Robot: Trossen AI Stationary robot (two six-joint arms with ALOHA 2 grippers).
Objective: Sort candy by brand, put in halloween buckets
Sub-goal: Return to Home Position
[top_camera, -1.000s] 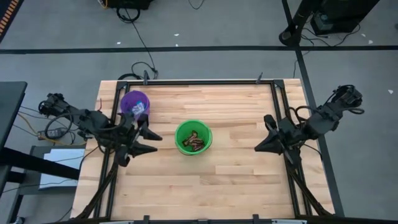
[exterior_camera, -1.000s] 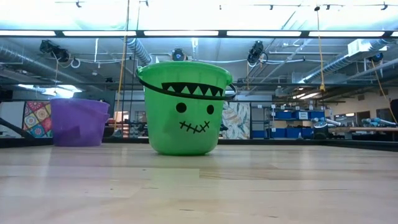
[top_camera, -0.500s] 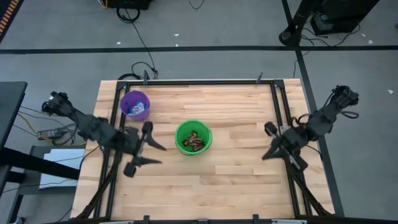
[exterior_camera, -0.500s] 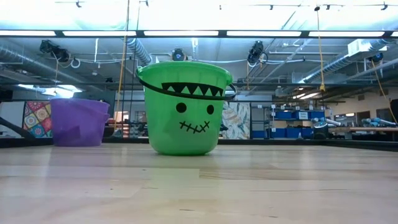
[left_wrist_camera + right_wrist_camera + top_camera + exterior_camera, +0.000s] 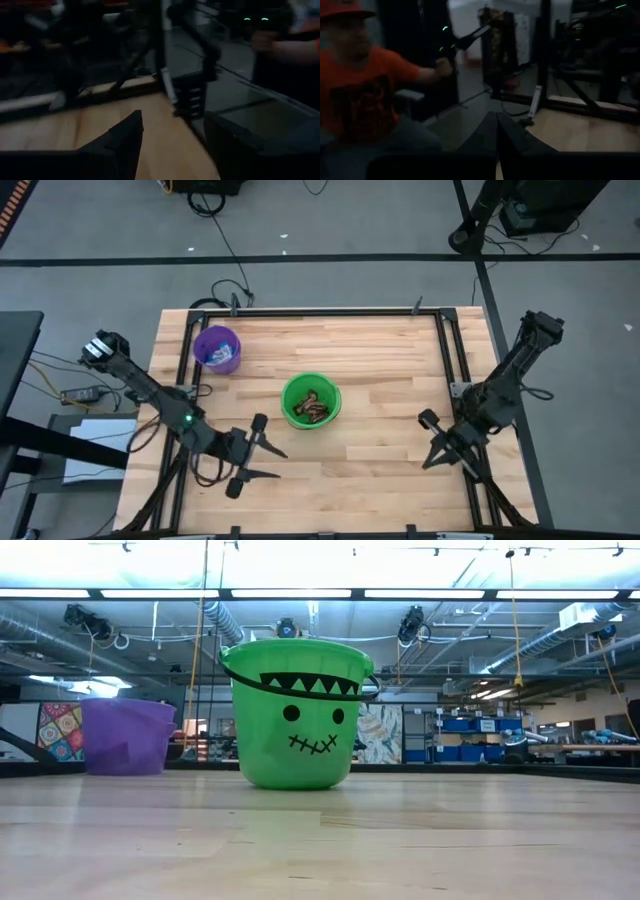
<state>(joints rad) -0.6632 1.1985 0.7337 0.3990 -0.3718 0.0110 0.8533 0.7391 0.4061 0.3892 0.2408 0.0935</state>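
Holding brown bars [image 5: 314, 409]: green bucket [image 5: 288, 392]; blue-white bars [image 5: 226, 357]: purple bucket [image 5: 200, 340].

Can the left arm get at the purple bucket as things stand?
Probably yes. The open left gripper hangs over the table; nothing stands between it and the purple bucket, and the green bucket is off to one side.

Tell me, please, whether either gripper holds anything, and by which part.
Nothing is held: the left gripper is open and empty, and the right gripper is shut with nothing between its fingers.
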